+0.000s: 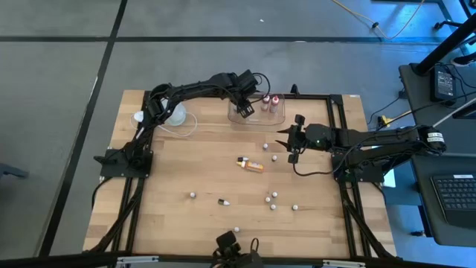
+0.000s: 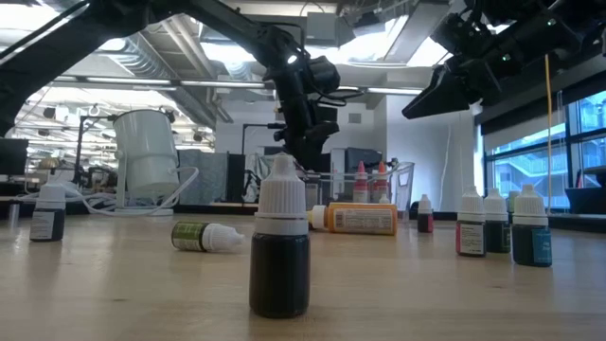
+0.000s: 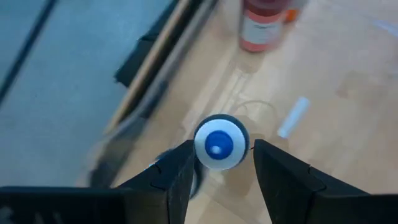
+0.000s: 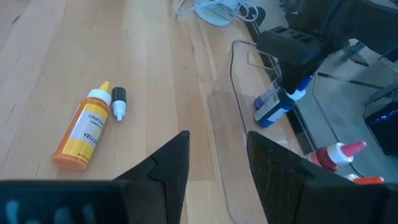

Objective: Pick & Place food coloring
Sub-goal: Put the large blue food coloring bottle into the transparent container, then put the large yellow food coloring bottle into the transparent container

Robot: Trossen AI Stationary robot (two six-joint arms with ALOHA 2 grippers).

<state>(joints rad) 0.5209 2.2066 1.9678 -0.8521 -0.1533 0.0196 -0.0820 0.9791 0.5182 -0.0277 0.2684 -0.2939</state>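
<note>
A clear tub [image 1: 258, 115] stands at the table's far side with two red bottles [image 1: 271, 99] upright in it. My left gripper [image 1: 244, 112] hangs over the tub's left end, open around the white cap [image 3: 217, 146] of a blue food coloring bottle [image 4: 273, 106]. My right gripper [image 1: 285, 141] hovers open above the table just near of the tub, with nothing between its fingers [image 4: 180, 155]. A yellow bottle [image 1: 251, 165] lies on its side at mid-table, and a small dark bottle [image 4: 118, 102] lies by its cap. My left gripper comes down at a slant over the blue bottle. One finger [image 3: 183, 163] lies against the side of the cap [image 3: 200, 148]. The other finger [image 3: 267, 163] stands a little off it. The bottle stands upright with its base in the tub.
A white cup [image 1: 175, 113] stands at the far left with a pale cable looped beside it. Several small bottles [image 1: 272, 201] are scattered over the near half of the table. One dark bottle [image 2: 280, 246] stands close to the low camera, and a green one [image 2: 204, 236] lies behind it.
</note>
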